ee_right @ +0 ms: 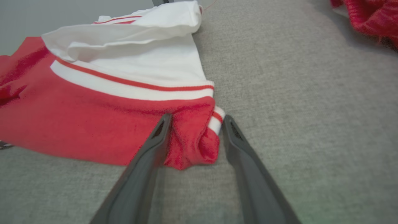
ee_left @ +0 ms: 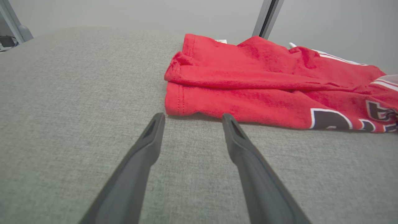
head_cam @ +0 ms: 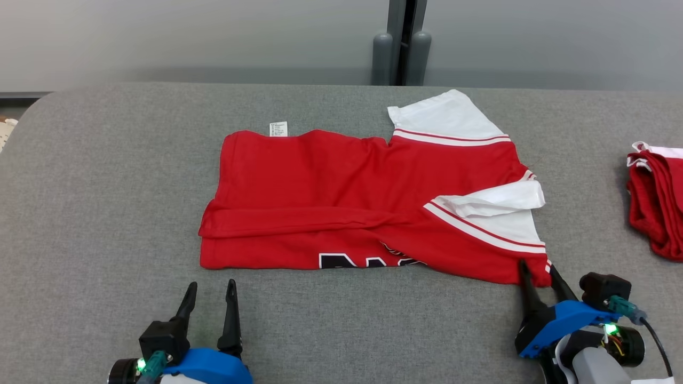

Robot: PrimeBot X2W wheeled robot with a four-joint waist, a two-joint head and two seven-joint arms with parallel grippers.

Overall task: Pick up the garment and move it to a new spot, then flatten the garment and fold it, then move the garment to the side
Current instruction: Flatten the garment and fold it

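The right gripper point(ee_right: 197, 118) has its two dark fingers point(ee_right: 149, 161) standing fairly wide, astride the corner of the garment point(head_cam: 347, 186) nearest the table's point(head_cam: 106, 213) front right. A bunched knob of red hem and a bit of white-striped cuff sits between them. One finger touches the cloth and the other is just beside the cuff, and I judge nothing is pinched yet. The left gripper point(head_cam: 212, 284) is spread wide and holds nothing. It hovers low over bare felt toward the table's front left, its tips just short of the garment's near hem. The garment is a red jersey with white, red-striped sleeves and dark lettering along its near edge. It lies across the middle of the table, roughly flat, with a long ridge folded across its near half and one white sleeve flopped back over itself. A small white care label point(head_cam: 278, 128) pokes out of its edge toward the table's back. A second red bundle point(head_cam: 656, 208) sits at the table's right end, well apart. I expect the jersey to be light, soft knit that is limp and not fragile. It would sag and drag on the felt if lifted by one corner. The near hem corners look like the sound places to grip, one per gripper, pinching through all the layers.
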